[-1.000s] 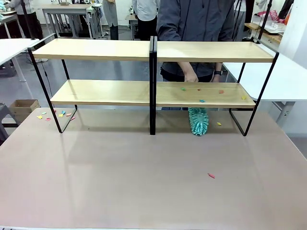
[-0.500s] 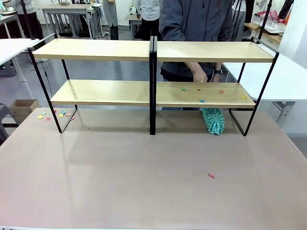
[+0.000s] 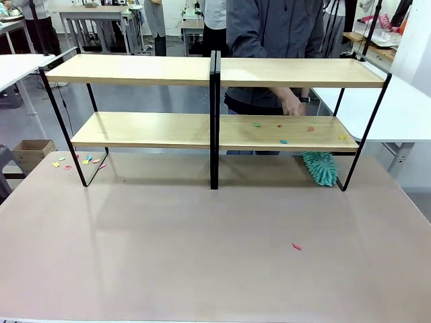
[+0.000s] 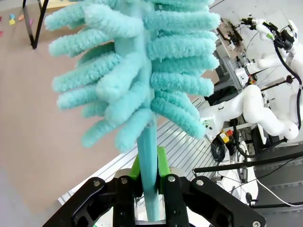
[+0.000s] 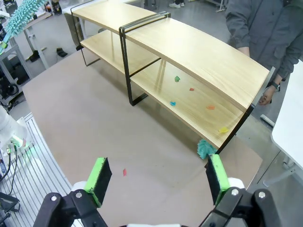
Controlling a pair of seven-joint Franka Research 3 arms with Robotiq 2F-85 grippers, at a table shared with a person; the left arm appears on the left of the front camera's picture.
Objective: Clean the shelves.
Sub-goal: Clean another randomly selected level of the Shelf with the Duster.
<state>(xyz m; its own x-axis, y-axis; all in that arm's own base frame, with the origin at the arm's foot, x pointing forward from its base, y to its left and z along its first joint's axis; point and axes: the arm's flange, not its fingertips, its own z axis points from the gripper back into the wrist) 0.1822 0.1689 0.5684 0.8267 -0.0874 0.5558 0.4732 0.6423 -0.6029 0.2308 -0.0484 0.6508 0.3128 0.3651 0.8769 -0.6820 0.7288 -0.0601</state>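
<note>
The shelves stand along the worktop's far edge. They are two light wooden boards on a thin black frame with a black central post, and coloured scraps lie on the lower board's right half. Since a second ago, the person's duster beneath it has slid from mid-half to the right end leg. The shelves' long axis runs left to right, parallel to that edge. The left fingers are clenched on a teal duster; the right fingers are spread, released.
</note>
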